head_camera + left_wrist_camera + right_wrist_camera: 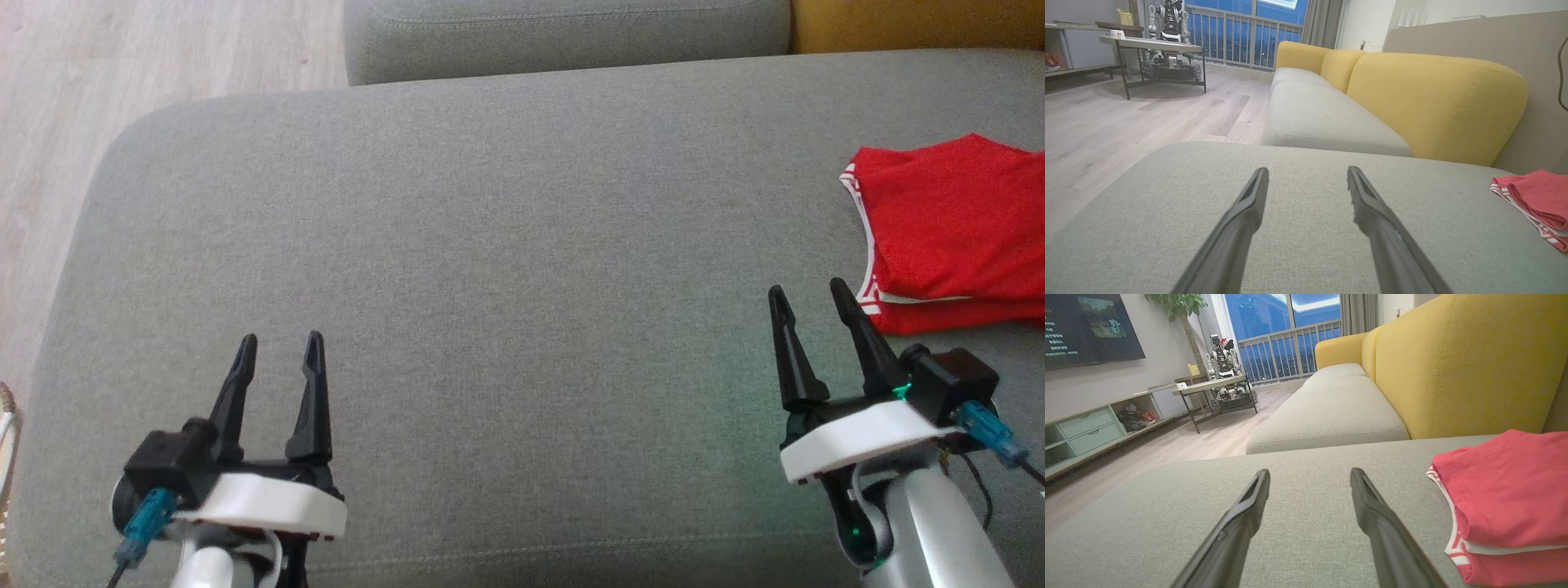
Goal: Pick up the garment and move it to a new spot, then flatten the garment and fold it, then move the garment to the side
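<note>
The garment (955, 233) is red with white striped trim and lies folded in layers at the right edge of the grey cushion (506, 245). It also appears at the right in the left wrist view as the garment (1537, 200) and in the right wrist view as the garment (1511, 502). My right gripper (812, 292) stands open just left of its near corner, apart from the cloth. At the lower left my left gripper (279, 343) is open too, far from the garment, nothing between its fingers. Both hover low over the cushion.
A second grey seat cushion (563, 33) and the yellow sofa back (1433, 102) lie beyond. Wooden floor (122, 73) runs along the left. Across the room stand a low table (1212, 386) with a wheeled robot behind it, and a TV cabinet (1090, 428).
</note>
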Controlling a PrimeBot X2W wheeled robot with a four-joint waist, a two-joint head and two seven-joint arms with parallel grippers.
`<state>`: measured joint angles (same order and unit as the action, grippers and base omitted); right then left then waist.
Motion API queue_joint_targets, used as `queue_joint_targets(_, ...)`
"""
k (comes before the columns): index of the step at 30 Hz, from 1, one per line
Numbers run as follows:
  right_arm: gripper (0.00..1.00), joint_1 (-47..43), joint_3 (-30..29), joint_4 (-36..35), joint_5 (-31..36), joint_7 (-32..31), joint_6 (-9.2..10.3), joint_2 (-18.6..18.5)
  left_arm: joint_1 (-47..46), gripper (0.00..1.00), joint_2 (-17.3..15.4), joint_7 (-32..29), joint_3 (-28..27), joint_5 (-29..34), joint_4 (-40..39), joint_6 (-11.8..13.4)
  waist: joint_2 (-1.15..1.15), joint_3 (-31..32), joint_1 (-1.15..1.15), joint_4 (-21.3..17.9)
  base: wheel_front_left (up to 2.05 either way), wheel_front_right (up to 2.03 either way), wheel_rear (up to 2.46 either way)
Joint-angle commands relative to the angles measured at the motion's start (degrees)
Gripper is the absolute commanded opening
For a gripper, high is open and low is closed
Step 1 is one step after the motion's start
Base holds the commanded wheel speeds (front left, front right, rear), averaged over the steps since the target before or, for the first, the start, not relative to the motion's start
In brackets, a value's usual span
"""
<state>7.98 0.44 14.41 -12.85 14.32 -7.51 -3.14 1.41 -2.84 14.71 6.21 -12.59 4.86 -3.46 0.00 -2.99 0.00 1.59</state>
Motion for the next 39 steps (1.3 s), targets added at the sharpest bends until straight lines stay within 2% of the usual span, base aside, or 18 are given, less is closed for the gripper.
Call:
queue_joint_targets(1,1.0,1.2,1.6,-2.3,-0.4,0.7,0.02,0.3,-2.3,1.0,0.0,0.3,-2.5,0.2,-2.3,0.5,0.0,-0.1,0.0,-0.1,0.0,0.0,0.0)
queue_joint_targets(9,1.0,1.1,2.5,-2.3,-0.1,0.7,0.02,0.3,-2.3,1.0,0.0,0.3,-3.1,1.0,-3.2,0.5,0.0,-0.2,0.0,-0.1,0.0,0.0,0.0)
queue_joint_targets(14,1.0,1.1,2.7,-2.3,0.7,0.7,0.02,0.3,-2.3,1.0,0.0,0.3,-2.7,0.1,-3.5,-0.7,0.0,-0.3,0.0,0.0,0.0,0.0,0.0)
queue_joint_targets(19,1.0,1.1,2.8,-2.2,0.4,0.7,0.02,0.3,-2.6,1.0,0.0,0.3,-3.2,-0.3,-4.2,-0.7,0.0,-0.4,0.0,0.0,0.0,0.0,0.0)
queue_joint_targets(38,1.0,1.0,2.3,-2.4,0.6,0.7,0.02,0.3,-1.5,1.0,0.0,0.3,-4.7,-5.3,-5.9,-2.1,0.0,-0.9,0.0,-0.1,0.0,0.0,0.0)
queue_joint_targets(39,0.0,0.0,1.2,-0.3,0.6,0.0,0.0,0.1,0.1,0.0,0.0,0.0,-2.6,-5.2,-4.2,-1.7,0.0,-0.9,0.01,-0.1,0.0,0.0,0.0)
